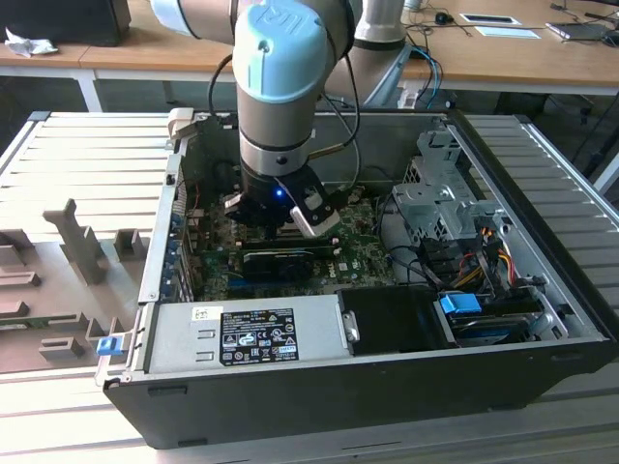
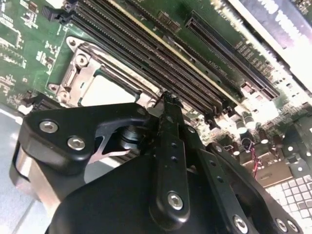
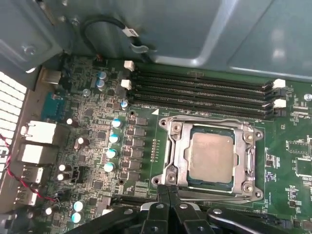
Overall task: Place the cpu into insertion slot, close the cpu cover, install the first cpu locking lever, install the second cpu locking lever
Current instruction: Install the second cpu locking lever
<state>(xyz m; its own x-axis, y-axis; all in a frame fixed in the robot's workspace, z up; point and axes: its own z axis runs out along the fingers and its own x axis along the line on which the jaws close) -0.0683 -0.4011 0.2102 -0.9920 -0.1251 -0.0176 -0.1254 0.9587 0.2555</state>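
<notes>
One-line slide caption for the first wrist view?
Cpu seated in socket, cpu cover closed, shut gripper at its edge.

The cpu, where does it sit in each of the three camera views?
Exterior view: hidden beneath the arm's wrist, over the green motherboard.
First wrist view: the cpu lies in its socket, inside the metal frame.
Second wrist view: the cpu is the pale square inside the same frame.
Shared landmark: the long black memory slots beside the socket, in both wrist views.
</notes>
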